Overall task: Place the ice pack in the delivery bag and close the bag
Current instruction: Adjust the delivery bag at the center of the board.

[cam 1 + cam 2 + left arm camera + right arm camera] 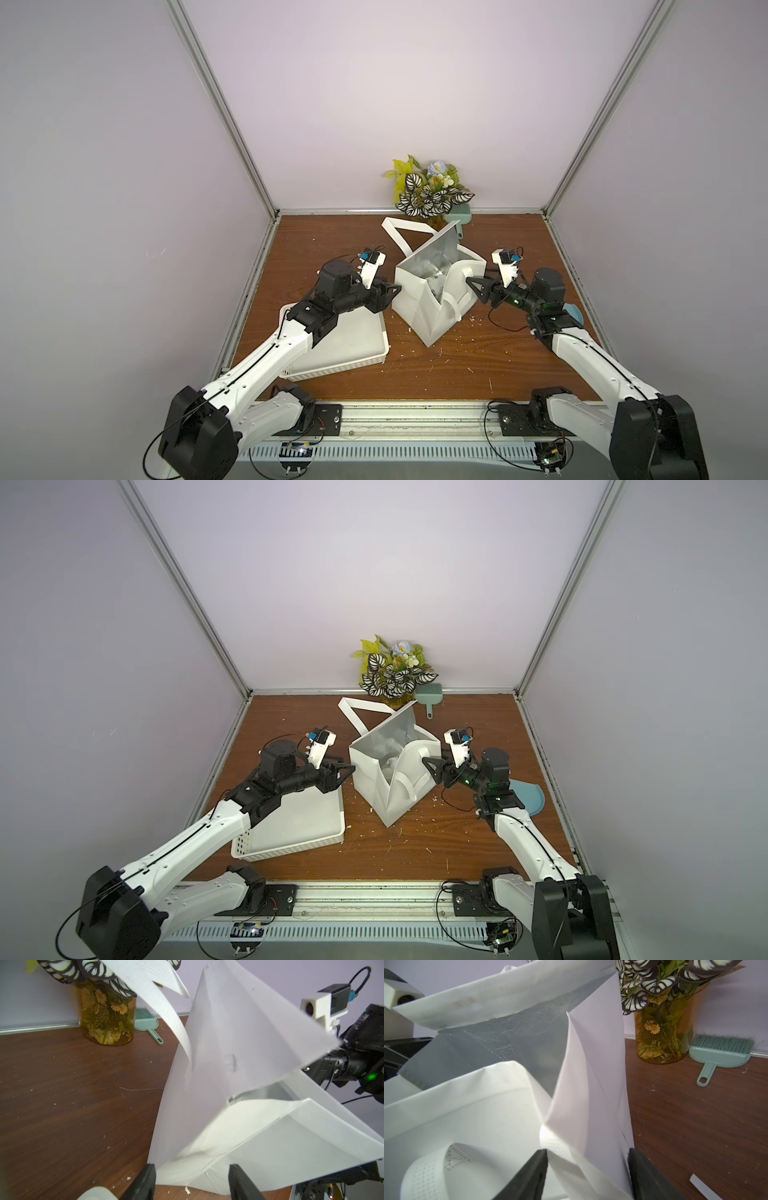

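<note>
Near you on the left sits the white basket (332, 368). Mid-table the delivery bag (419, 316) stands open, and something pale inside it may be the ice pack (435, 286); you cannot tell. Your left gripper (395, 293) and right gripper (476, 291) straddle the bag's left and right walls, jaws apart, clamping nothing. Farthest back stand a plant (432, 191) and a brush (459, 218).

White arms (270, 349), black joints (195, 432), thin black cables (505, 328), white wrist-camera mounts (505, 270), green status light (372, 1076)

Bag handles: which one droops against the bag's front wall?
The handle beside the right gripper: it hangs outside the silver-lined opening, whereas the other handle loops outward over the table toward the plant.
</note>
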Robot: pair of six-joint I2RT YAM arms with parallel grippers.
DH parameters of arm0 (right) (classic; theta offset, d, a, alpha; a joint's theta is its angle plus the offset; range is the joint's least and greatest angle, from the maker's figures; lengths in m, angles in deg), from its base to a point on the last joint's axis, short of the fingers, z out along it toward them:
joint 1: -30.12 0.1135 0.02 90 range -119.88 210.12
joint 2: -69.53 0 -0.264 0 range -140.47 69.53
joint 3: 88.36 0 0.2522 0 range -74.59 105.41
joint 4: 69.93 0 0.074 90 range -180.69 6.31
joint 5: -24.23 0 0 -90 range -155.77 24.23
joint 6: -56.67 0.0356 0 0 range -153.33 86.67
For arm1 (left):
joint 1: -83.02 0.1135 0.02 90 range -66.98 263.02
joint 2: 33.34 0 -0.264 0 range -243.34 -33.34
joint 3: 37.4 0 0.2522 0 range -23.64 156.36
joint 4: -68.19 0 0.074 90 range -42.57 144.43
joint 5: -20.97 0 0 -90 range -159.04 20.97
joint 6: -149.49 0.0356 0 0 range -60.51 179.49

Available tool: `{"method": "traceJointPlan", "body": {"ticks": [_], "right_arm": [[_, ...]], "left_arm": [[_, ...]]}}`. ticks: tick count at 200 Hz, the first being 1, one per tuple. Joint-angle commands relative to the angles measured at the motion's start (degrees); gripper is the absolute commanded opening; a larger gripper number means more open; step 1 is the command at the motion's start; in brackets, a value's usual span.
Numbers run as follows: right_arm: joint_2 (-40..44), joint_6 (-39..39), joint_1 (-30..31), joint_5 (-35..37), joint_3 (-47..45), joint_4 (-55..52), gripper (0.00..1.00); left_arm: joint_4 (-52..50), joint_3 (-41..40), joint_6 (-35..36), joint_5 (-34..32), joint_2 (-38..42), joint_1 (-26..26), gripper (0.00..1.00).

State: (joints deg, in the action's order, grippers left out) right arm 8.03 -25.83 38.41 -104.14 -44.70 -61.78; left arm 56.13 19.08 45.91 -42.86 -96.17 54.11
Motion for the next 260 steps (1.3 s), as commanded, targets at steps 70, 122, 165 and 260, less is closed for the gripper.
{"method": "traceJointPlan", "body": {"ticks": [70, 122, 165, 260], "right_arm": [[1.8, -0.3, 1.3, -0.7, 1.7, -1.8, 0.67], [3.2, 0.2, 5.8, 1.0, 1.7, -3.1, 0.65], [4.5, 3.1, 13.1, 4.7, 0.9, -1.7, 0.65], [4.8, -3.9, 17.0, 13.9, 2.2, -4.4, 0.76]], "left_arm": [[9.3, 1.5, 6.9, 0.6, -6.1, -0.3, 0.05], [6.6, 2.2, 12.7, -2.8, -5.9, 3.1, 0.0], [10.7, 1.7, 19.9, -0.3, -7.2, 7.3, 0.0], [-0.5, 8.7, 13.8, 0.2, -6.4, 11.9, 0.51]]}}
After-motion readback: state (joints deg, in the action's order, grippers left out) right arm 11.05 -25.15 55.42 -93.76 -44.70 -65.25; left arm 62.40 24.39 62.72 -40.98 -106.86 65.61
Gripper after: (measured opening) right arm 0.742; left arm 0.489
